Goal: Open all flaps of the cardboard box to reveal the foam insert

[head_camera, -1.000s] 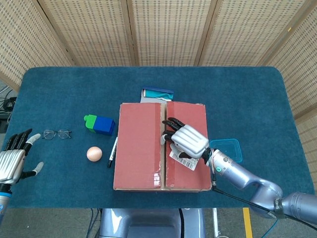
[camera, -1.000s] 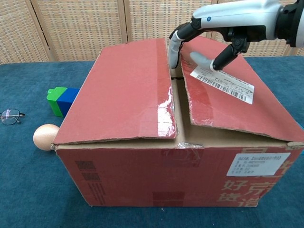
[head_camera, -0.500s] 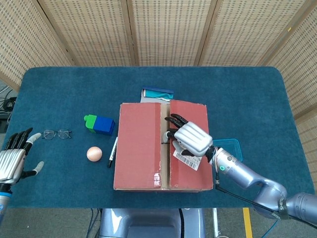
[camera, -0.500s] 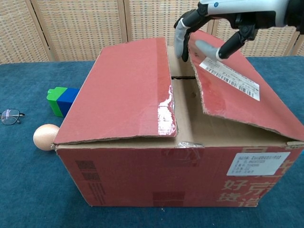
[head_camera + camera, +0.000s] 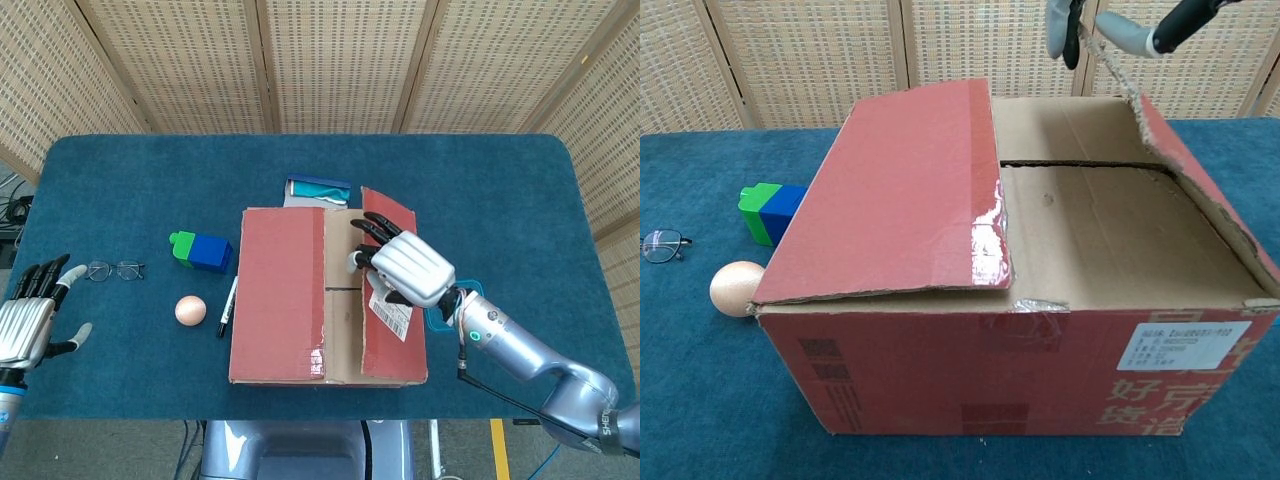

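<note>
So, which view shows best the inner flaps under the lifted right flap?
The chest view. It looks straight under the raised right flap and shows both inner flaps lying closed, with the seam between them. The head view shows only a narrow brown strip of them between the two red flaps, partly behind the right hand.

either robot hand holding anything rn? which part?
Right robot hand grips the red cardboard box's right top flap at its free inner edge. Left robot hand holds nothing, fingers spread.
</note>
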Robot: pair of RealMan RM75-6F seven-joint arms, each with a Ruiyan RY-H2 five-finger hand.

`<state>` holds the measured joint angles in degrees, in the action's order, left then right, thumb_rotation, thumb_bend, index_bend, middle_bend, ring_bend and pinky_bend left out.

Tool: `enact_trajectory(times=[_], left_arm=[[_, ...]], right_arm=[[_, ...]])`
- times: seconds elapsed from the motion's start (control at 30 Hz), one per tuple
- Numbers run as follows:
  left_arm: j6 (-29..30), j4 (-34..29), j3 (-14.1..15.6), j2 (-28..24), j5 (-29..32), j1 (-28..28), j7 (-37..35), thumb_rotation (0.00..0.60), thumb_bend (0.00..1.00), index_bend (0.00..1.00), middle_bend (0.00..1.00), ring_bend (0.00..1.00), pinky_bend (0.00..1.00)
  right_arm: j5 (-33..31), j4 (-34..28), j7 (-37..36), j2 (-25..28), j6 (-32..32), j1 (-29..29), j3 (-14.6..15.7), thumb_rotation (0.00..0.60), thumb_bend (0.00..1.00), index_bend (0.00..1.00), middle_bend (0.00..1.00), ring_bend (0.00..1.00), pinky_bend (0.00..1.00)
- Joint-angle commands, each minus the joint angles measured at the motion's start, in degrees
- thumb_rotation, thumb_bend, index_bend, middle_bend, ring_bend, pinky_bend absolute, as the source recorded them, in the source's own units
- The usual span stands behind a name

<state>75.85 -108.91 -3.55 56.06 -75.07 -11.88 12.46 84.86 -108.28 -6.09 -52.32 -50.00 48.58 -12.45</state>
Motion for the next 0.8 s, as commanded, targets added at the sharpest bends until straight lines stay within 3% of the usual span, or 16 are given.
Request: enact_trajectory(times=[0.03,0.8], left_arm=[[0.16,-0.12,-0.03,-0.05,-0.17,0.00,0.05,0.558,0.33,0.13,0.00,0.00,0.00],[0.22,-0.02,-0.06,0.18,-0.57,-0.28,0.41,0.556,0.33,0.13,0.00,0.00,0.00]], right_arm=[[-0.20,-1.16,0.10,2.74,-0.67,-0.99,-0.35,0.600,0.71,0.39,0.44,0.08,0.03],[-0.95,-2.63,-1.82,14.15,-2.23,-5.95,-1.03,0.600,0.67,0.39,0.44,0.08,0.04]])
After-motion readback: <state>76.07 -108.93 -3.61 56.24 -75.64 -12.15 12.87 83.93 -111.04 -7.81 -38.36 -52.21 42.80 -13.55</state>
